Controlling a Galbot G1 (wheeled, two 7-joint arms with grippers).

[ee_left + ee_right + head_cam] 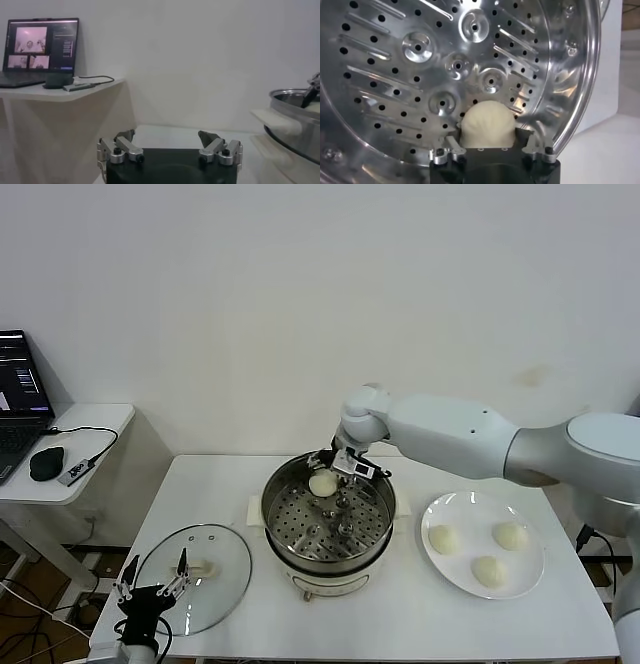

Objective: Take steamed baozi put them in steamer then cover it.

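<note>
Right end effector (335, 474) extended forward, jaws parted; left end effector (152, 582) low, open

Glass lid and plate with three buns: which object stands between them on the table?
In the head view, the steamer stands between the cover and the plate. The right gripper is inside it, with one baozi.

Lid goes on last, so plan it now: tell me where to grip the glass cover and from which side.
Grip the cream-white oblong handle at the centre of the cover, coming straight down from above with fingers across its narrow width. The cover lies flat, handle up, beside the steamer; the left gripper, open, sits at its near edge.
</note>
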